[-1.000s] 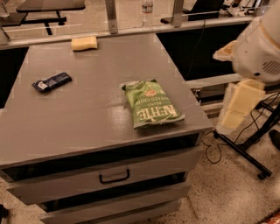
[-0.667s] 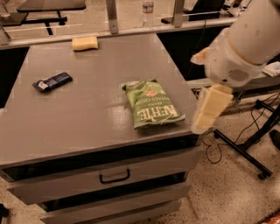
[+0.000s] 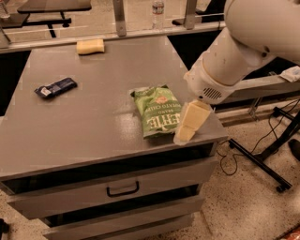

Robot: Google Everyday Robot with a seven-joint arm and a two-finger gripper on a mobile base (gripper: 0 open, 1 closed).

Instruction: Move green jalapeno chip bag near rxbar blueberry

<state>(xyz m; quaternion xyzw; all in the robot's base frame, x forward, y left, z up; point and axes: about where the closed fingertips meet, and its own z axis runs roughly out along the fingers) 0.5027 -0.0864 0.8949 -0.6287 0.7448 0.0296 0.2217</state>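
The green jalapeno chip bag (image 3: 157,111) lies flat on the grey table (image 3: 93,126), right of the middle and near the front edge, with its white lettering facing up. The rxbar blueberry (image 3: 56,87) is a small dark blue bar with a white end, lying far to the left on the table. My gripper (image 3: 186,132) hangs from the big white arm (image 3: 234,51), just above the table's front right corner. It is close to the bag's lower right edge. Whether it touches the bag does not show.
A pale yellow sponge block (image 3: 90,46) lies at the table's back edge. The table has drawers with a handle (image 3: 123,190) below. A bottle (image 3: 158,7) stands behind the table. A black stand and cables (image 3: 262,154) are on the floor at right.
The arm has swung left and down from beyond the table's right side. The gripper is now over the front right corner, beside the bag. The bag and bar have not moved.
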